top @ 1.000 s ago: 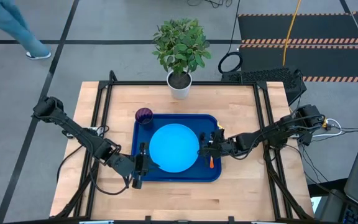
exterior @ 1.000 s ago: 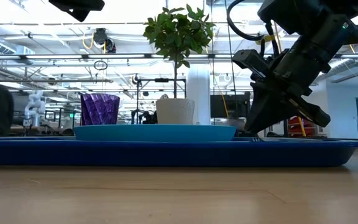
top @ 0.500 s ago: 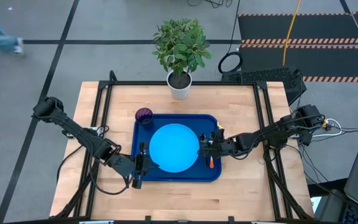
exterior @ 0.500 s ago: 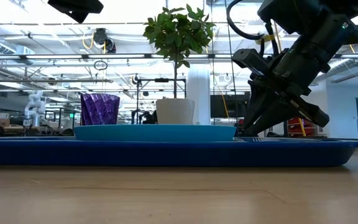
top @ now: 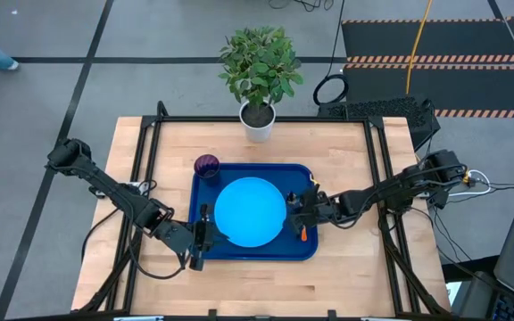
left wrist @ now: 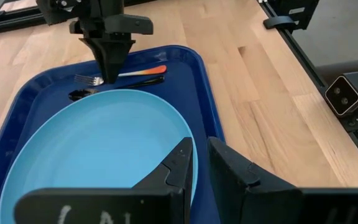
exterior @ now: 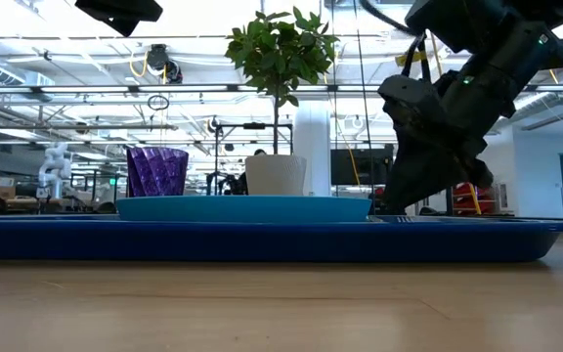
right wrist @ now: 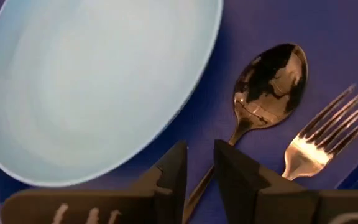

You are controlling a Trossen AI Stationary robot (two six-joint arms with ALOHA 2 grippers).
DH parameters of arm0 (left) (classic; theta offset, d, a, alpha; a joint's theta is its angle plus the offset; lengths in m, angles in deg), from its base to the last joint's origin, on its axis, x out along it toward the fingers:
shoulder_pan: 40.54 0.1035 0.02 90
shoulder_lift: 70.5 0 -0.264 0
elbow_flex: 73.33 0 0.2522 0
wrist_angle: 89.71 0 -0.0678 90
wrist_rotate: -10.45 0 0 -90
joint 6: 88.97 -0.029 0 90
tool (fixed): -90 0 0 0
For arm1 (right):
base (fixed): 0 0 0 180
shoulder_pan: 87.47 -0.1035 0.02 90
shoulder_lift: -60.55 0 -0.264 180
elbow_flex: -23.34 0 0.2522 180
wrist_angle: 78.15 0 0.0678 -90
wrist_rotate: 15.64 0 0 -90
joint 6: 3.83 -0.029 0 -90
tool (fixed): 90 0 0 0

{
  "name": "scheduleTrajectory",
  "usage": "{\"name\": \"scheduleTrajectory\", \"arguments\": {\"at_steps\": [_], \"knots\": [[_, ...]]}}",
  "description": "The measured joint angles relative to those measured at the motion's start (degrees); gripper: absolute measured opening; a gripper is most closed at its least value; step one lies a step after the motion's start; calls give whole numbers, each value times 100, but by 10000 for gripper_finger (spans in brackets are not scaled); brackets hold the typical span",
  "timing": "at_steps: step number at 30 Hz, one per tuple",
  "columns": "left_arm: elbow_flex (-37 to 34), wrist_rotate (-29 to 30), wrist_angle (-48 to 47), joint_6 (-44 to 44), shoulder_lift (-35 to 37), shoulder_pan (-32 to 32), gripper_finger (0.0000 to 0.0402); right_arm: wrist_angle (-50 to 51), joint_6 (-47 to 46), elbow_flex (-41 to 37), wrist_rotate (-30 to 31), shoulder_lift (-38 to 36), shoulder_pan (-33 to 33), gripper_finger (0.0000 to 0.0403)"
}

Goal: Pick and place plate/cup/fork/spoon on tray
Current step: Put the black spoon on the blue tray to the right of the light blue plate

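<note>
all four pieces on the tray (top: pixel 202 192) — plate (top: pixel 249 211) centre, cup (top: pixel 206 165) in a far corner, spoon (right wrist: pixel 263 81) and fork (right wrist: pixel 324 137) side by side — with right gripper (top: pixel 297 217) slightly open, empty, over the spoon handle, likely lifting off next; left gripper (top: pixel 198 245) pressed together beside the plate.

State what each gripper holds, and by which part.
Nothing. The right gripper is nearly closed above the spoon handle; the left gripper is empty over the plate rim.

spoon (right wrist: pixel 263 81) handle behind pincer, plate (right wrist: pixel 92 81) cropped
</note>
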Motion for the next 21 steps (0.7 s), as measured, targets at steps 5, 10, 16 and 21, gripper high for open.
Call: {"name": "scheduleTrajectory", "arguments": {"at_steps": [5, 10, 16, 21], "knots": [[0, 2, 103, -9, 0, 0, 51, 5, 774, -1, -307, -215, 0, 73], [-2, 2, 497, -227, -2, 34, 51, 88, 1590, -1, -427, -745, 1, 73], [-2, 13, 1922, -1511, -2, 206, 51, 433, 2267, -1, -330, -1515, 2, 73], [-2, 15, 2971, -1866, -2, 497, 51, 1029, 2806, -1, 435, -1872, 2, 73]]}}
